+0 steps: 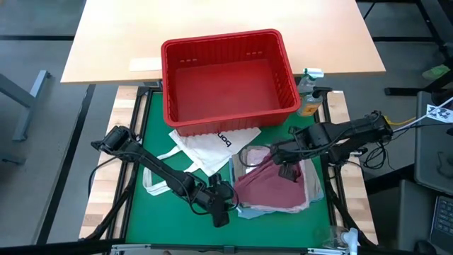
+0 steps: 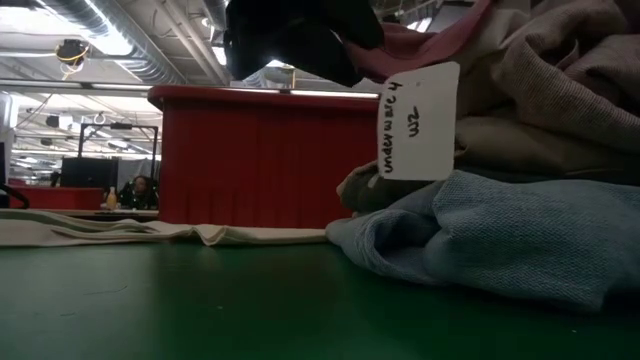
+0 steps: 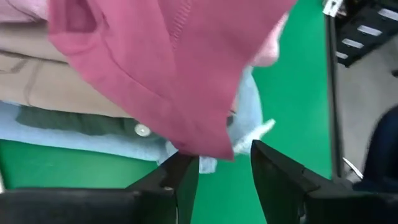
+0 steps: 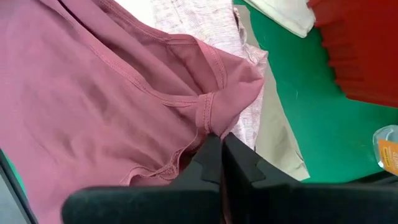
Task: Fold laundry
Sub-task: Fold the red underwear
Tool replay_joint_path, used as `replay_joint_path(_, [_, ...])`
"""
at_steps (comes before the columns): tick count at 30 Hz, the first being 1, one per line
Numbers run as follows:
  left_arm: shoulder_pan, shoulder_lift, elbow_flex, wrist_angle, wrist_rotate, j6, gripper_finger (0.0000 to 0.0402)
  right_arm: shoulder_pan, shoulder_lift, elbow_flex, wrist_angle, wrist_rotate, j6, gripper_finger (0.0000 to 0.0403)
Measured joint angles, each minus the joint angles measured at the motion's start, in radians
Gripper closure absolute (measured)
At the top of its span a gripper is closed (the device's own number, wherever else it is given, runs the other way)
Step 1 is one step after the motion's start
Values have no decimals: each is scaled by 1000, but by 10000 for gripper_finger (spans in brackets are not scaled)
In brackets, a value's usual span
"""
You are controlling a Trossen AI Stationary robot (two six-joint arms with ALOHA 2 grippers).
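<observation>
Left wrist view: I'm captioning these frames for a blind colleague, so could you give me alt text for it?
A maroon garment hangs just above the left gripper, whose fingers stand apart with a corner of the cloth at the gap. Behind it lie beige, dark green and light blue clothes, stacked on a green mat.

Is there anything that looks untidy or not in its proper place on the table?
Yes. The maroon garment is held rumpled over the pile by the right claw, one corner hanging over the light blue garment by the open left claw. The white tote bag lies crumpled, partly under the red basket.
</observation>
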Motion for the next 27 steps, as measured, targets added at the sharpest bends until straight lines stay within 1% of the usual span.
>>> replay_joint_path(4, [0, -30, 0, -33, 51, 3, 262, 0, 0, 0, 1, 0, 0, 402])
replay_joint_path(9, [-8, -97, 0, -100, 48, 6, 270, 0, 0, 0, 0, 0, 0, 402])
replay_joint_path(12, [-5, -139, 0, -96, 30, 46, 272, 0, 0, 0, 1, 0, 0, 402])
replay_joint_path(15, [5, -163, 0, -53, -29, 130, 273, 0, 0, 0, 2, 0, 0, 402])
replay_joint_path(19, [33, -164, 0, 39, -191, 293, 273, 0, 0, 0, 3, -5, 0, 402])
replay_joint_path(21, [59, -159, 0, 85, -255, 351, 273, 0, 0, 0, 4, -27, -1, 402])
replay_joint_path(23, [95, -156, 0, 103, -272, 404, 273, 0, 0, 0, 6, -49, 0, 402])
replay_joint_path(27, [174, -133, -1, 169, -259, 485, 273, 1, 0, 0, 7, -72, -1, 402])
